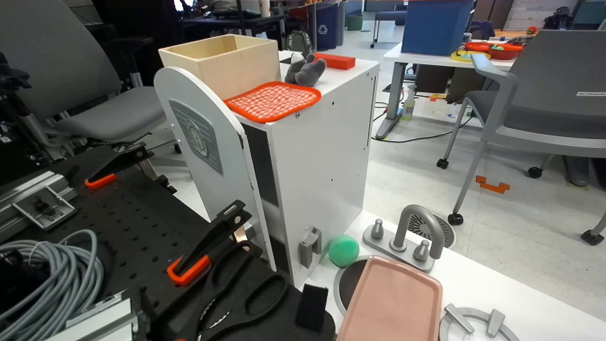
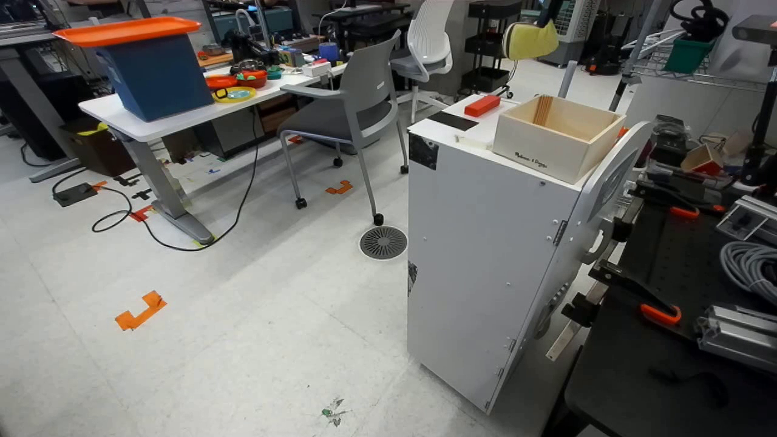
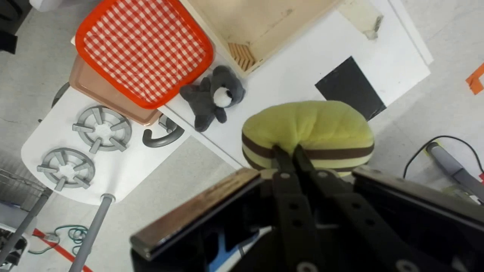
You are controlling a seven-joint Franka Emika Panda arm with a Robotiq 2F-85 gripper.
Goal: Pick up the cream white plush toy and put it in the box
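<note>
Hand [image 3: 287,147], black with two slim fingers, is clenched on the middle of a soft oval plush toy [image 3: 314,126], pale yellow-cream with brown bands. Toy is held in the air, higher than the pale rectangular wooden box [image 1: 244,71] and, judged from the wrist view, off to one side of it, not yet over the opening.

Step in hand is judged to be carry, then lower. Toy should be brought across well above the box's rim until centred; both ends are left overhanging the fingers, so the rim could be snagged. Grey-and-white plush animal [image 3: 204,104] by the box's corner should be given room. Release should be held off until the toy is lowered between the box's walls; dropped from high, it may be bounced out.

Containers: box is set on a tall white cabinet [image 1: 326,142]; inside, plain wooden floor and a brown striped patch [image 3: 242,56] at one corner are seen, part cut off in the wrist view. Flat red-and-white checked tray [image 3: 143,53], orange-red rim, is laid just beside the box. Well apart from the box, on a white desk [image 2: 104,109]: dark blue bin [image 2: 161,79] under an orange lid [image 2: 130,30], contents hidden; red round bowl [image 1: 506,54], something green in it, too small to be told.
</note>
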